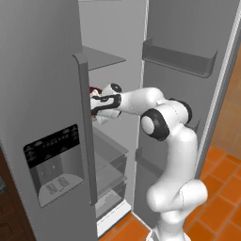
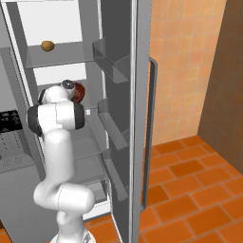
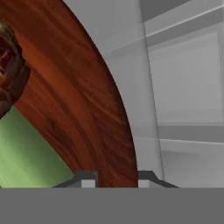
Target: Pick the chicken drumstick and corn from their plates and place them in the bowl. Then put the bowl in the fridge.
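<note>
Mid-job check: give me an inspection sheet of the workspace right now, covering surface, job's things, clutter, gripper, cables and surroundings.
Surface: grey fridge shelves, arm reaching in at mid height.
Job's things: bowl, dark reddish-brown, inside the open fridge; corn and chicken drumstick lie in it.
Clutter: a small yellow-brown round item on the upper shelf.
Gripper: gripper straddles the bowl's rim, one fingertip either side; looks shut on it.
Cables: nothing seen.
Surroundings: right door open with bins; left door carries a black dispenser panel; orange tiled floor and wall.
</note>
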